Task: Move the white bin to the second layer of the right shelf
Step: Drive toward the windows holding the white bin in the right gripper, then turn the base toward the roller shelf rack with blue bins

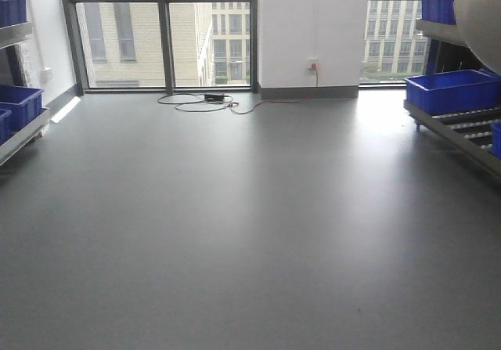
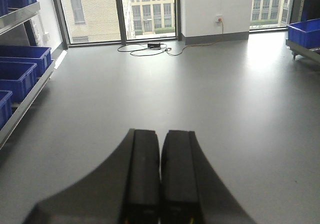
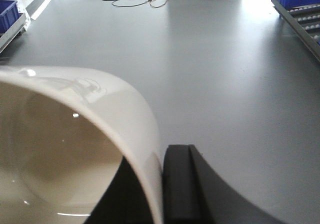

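Front view: the white bin (image 1: 479, 9) shows only as a pale curved flank at 1 o'clock, held high off the grey floor (image 1: 250, 232), probably so that it can clear a shelf lip; the right shelf (image 1: 468, 128) stands at 3 o'clock, well apart, with bare roller tracks beside a blue crate (image 1: 452, 92).

Left wrist view: the left end effector (image 2: 160, 179), at 6 o'clock, has its fingers pressed together on nothing; one arm seems enough for this carry.

Right wrist view: the right end effector (image 3: 160, 184) is clamped on the bin's rim at 6 o'clock, one finger outside the wall, the other seemingly within; the tub fills 8 o'clock, gripped by its wall since it has no handle.
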